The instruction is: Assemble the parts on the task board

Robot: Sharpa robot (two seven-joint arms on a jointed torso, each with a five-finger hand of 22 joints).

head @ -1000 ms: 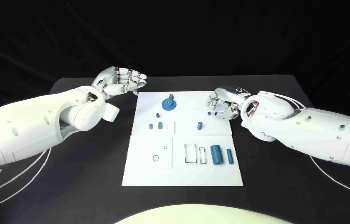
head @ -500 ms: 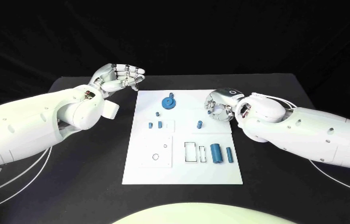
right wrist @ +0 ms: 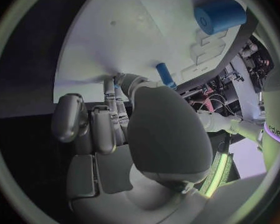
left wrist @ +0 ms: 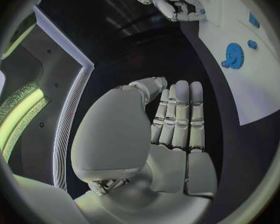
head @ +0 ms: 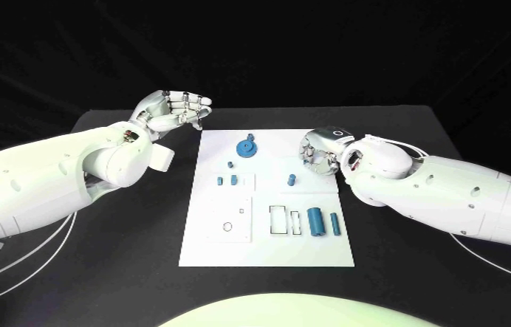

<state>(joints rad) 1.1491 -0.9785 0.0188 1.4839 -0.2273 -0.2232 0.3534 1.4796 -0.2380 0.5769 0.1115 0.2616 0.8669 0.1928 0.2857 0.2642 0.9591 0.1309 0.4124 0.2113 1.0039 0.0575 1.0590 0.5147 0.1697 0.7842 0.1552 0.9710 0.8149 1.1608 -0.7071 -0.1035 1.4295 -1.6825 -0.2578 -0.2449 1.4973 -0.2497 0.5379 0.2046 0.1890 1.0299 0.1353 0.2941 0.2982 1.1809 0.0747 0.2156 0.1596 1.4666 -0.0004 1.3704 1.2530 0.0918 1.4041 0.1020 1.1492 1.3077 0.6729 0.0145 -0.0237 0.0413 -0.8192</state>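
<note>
Left robot hand [head: 173, 111] hovers empty, fingers loosely apart, off the task board's [head: 213, 246] far-left corner; right robot hand [head: 322, 151], fingers curled, its grasp hidden.

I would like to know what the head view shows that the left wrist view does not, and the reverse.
Head view alone: the whole task board, including the large blue cylinder at its near right. Left wrist view alone: the palm side of the left robot hand, its fingers lying side by side and holding nothing. Shared: the blue gear on the board and the right robot hand at the board's right edge.
</note>
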